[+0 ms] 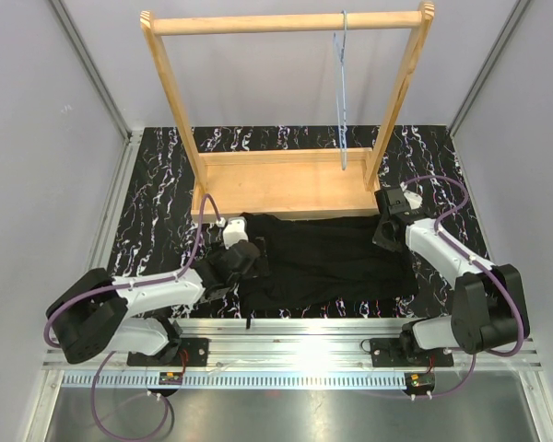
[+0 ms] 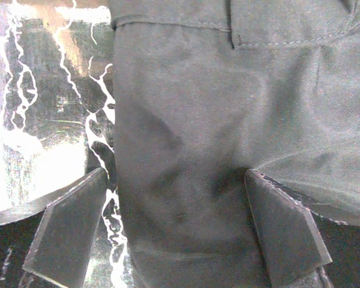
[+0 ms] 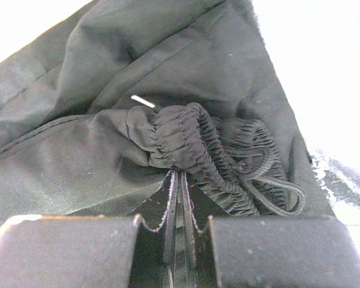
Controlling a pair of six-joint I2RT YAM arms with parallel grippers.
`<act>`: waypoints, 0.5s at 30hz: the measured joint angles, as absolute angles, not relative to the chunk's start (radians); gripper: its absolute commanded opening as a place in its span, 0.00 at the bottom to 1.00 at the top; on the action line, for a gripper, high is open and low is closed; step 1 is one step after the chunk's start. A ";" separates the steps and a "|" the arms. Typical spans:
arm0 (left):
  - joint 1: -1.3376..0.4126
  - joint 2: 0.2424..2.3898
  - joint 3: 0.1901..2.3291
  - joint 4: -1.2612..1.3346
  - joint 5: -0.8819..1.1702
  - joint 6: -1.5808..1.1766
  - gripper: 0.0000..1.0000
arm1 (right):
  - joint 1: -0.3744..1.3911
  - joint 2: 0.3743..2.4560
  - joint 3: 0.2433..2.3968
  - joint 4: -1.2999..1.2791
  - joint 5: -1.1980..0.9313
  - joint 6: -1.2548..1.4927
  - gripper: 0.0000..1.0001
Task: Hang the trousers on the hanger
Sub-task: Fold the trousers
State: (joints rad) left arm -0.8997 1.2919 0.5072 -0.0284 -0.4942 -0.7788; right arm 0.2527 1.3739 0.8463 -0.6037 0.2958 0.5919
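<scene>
The black trousers [image 1: 323, 260] lie flat and wrinkled on the marbled table in front of the wooden rack. The light-blue wire hanger [image 1: 343, 92] hangs by its hook from the rack's top bar, near the right post. My left gripper [image 1: 247, 260] is open over the trousers' left end; in the left wrist view its fingers [image 2: 69, 231] straddle the fabric [image 2: 228, 120], one over the table, one over the cloth. My right gripper [image 1: 385, 235] is at the trousers' right end, shut on the bunched elastic waistband [image 3: 186, 135], with the drawstring lying loose beside it.
The wooden rack's base board [image 1: 286, 184] stands right behind the trousers, its two posts rising to the top bar [image 1: 286, 23]. Grey walls close in the table on the left, right and back. A metal rail [image 1: 295, 327] runs along the near edge.
</scene>
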 measured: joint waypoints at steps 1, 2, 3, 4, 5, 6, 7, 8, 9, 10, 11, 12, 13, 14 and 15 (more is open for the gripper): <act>-0.900 1.290 0.506 -0.028 -0.494 -0.779 0.99 | 0.246 1.374 0.845 -0.603 0.296 0.591 0.11; -0.900 1.287 0.506 -0.028 -0.494 -0.778 0.99 | 0.240 1.374 0.844 -0.603 0.296 0.590 0.11; -0.900 1.283 0.506 -0.028 -0.494 -0.778 0.99 | 0.237 1.374 0.844 -0.603 0.296 0.587 0.11; -0.900 1.279 0.505 -0.028 -0.494 -0.778 0.99 | 0.236 1.374 0.843 -0.603 0.295 0.583 0.12; -0.900 1.277 0.505 -0.028 -0.494 -0.777 0.99 | 0.236 1.373 0.843 -0.603 0.294 0.579 0.13; -0.900 1.274 0.505 -0.028 -0.494 -0.775 0.99 | 0.236 1.371 0.844 -0.603 0.294 0.575 0.17; -0.900 1.271 0.505 -0.028 -0.494 -0.770 0.99 | 0.236 1.367 0.846 -0.605 0.293 0.570 0.19; -0.900 1.267 0.505 -0.030 -0.494 -0.767 0.99 | 0.236 1.359 0.852 -0.617 0.293 0.563 0.23; -0.900 1.261 0.506 -0.034 -0.495 -0.762 0.99 | 0.236 1.349 0.863 -0.632 0.294 0.556 0.30; -0.900 1.251 0.506 -0.043 -0.495 -0.756 0.99 | 0.235 1.332 0.878 -0.648 0.297 0.548 0.43; -0.900 1.238 0.508 -0.055 -0.498 -0.752 0.99 | 0.235 1.307 0.899 -0.667 0.300 0.542 0.48; -0.900 1.227 0.509 -0.065 -0.501 -0.749 0.99 | 0.235 1.279 0.926 -0.694 0.307 0.530 0.51; -0.900 1.209 0.511 -0.075 -0.504 -0.744 0.99 | 0.235 1.246 0.954 -0.714 0.316 0.517 0.56; -0.900 1.187 0.511 -0.083 -0.508 -0.740 0.99 | 0.235 1.216 0.979 -0.730 0.325 0.509 0.58; -0.900 1.162 0.511 -0.089 -0.509 -0.737 0.99 | 0.235 1.177 1.010 -0.749 0.333 0.498 0.59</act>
